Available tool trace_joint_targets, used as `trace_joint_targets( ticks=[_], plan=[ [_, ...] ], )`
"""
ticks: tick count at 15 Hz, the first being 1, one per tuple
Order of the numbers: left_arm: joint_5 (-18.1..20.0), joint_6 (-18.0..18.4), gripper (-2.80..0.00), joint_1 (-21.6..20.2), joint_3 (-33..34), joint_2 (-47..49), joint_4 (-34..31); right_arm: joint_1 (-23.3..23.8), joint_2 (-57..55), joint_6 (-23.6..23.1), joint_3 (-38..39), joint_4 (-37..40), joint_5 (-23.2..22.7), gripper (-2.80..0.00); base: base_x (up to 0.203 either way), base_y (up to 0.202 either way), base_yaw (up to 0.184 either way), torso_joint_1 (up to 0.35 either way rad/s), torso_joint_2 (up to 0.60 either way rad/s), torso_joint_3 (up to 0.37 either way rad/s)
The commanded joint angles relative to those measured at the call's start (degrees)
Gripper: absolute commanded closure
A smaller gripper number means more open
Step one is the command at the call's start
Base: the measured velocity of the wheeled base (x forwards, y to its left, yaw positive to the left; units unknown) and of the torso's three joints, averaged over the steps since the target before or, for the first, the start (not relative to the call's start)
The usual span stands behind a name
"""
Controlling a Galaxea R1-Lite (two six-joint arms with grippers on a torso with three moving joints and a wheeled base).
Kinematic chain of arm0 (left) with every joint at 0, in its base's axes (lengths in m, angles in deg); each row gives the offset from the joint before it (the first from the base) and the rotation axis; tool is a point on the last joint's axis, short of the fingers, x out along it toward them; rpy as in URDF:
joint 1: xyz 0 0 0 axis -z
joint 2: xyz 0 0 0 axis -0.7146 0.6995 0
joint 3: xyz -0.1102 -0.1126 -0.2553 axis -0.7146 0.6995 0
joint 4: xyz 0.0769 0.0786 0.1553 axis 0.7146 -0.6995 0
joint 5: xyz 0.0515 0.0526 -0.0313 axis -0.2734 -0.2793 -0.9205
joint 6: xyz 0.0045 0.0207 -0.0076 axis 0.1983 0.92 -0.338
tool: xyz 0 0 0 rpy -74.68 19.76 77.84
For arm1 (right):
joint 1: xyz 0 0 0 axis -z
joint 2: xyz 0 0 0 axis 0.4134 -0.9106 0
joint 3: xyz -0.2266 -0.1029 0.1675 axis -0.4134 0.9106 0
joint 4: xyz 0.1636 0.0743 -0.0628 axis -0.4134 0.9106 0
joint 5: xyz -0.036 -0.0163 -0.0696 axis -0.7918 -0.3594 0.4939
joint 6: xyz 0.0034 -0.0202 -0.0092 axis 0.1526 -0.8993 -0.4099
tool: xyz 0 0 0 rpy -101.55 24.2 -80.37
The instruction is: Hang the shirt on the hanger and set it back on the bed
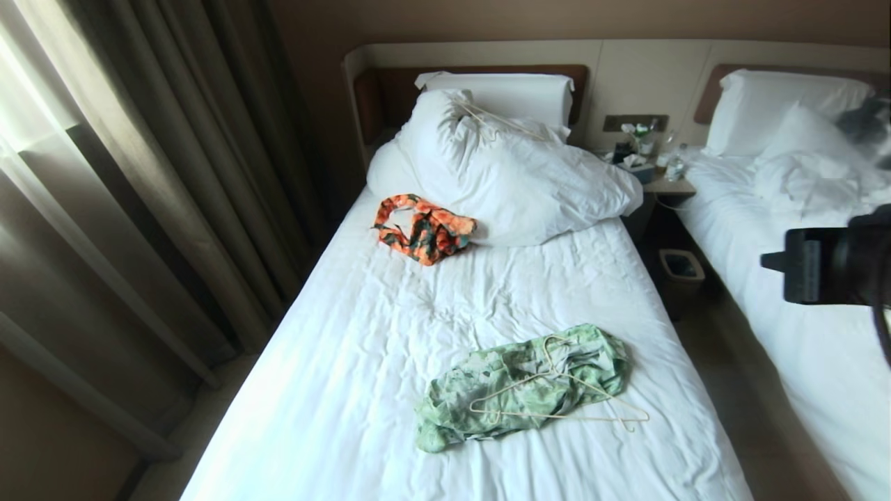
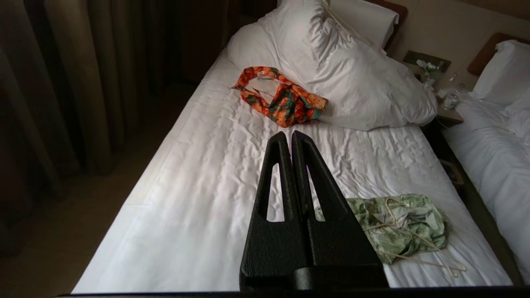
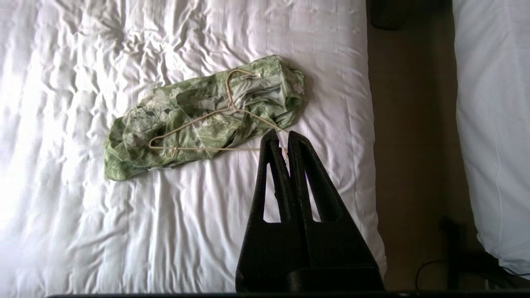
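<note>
Looking down, I see the shirt (image 1: 518,390) crumpled on the bed (image 1: 348,390) near its foot, the hanger (image 1: 557,396) lying on top. Both grippers are shut and empty: left gripper (image 2: 292,134) aloft over the mattress, right gripper (image 3: 279,136) above the hanger's end. I judge the cloth light and limp, the hanger thin, stiff, slippery; I'd pinch the collar, then the hanger's neck.

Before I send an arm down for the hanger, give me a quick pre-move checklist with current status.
1. Hanger reachable, lying on top of the shirt: ok.
2. Shirt hung on the hanger: not ok, crumpled beneath it.
3. Right gripper open for a grasp: not ok, fingers shut, empty.
4. Left gripper open: not ok, shut, empty.
5. Both items on the bed: ok.
6. Orange garment apart from the shirt: ok.
</note>
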Motion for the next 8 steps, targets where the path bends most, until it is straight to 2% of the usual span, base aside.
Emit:
trace_joint_targets(
  ticks=[1,4,8],
  plan=[
    [-0.03,0.81,0.00,-0.04,0.98,-2.77,-0.98,-0.33,13.35,0.47,7.28,0.02,1.84,0.00,0.000,0.000,0.000,0.000,0.00,0.000],
    [0.04,6.92,0.00,-0.04,6.47,-6.83,-1.98,-0.37,20.32,0.66,11.09,0.19,3.13,0.00,0.000,0.000,0.000,0.000,0.00,0.000],
    [0.10,9.03,0.00,-0.04,10.55,-7.17,-1.54,-0.29,27.74,0.38,15.46,0.36,3.34,0.00,0.000,0.000,0.000,0.000,0.00,0.000]
  ],
)
